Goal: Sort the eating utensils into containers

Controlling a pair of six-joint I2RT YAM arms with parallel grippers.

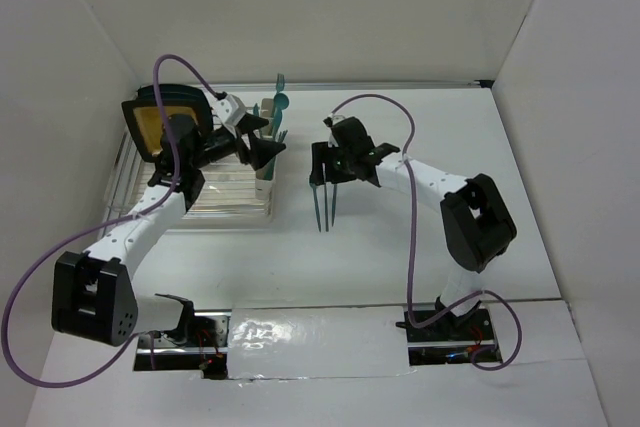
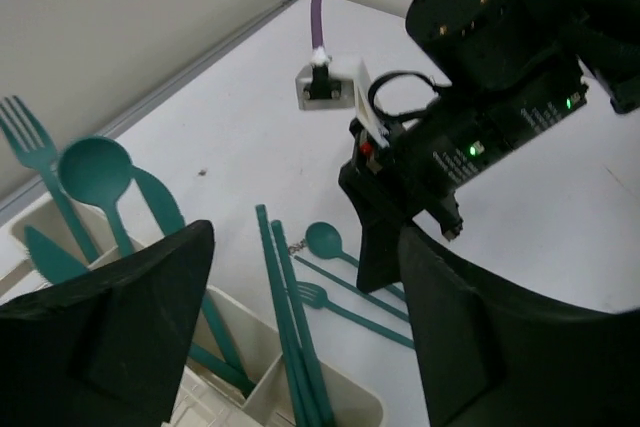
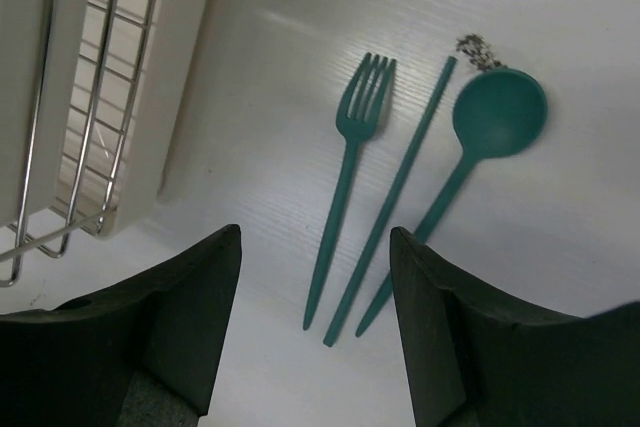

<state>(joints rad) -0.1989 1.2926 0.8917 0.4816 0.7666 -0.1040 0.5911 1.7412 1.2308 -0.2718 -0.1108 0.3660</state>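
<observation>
Here, right gripper (image 3: 315, 247) spread above fork (image 3: 364, 99), spoon (image 3: 498, 113)

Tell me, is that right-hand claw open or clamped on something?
Open. The right gripper has its fingers apart with nothing between them; the fork and spoon lie on the table below it.

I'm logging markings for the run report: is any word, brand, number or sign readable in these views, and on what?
No text can be read in any view.
Right arm's black wrist housing: faint pale print beside the green light, too small and blurred to read.
Teal fork, teal spoon, cream cups, wire dish rack: no markings visible.
</observation>
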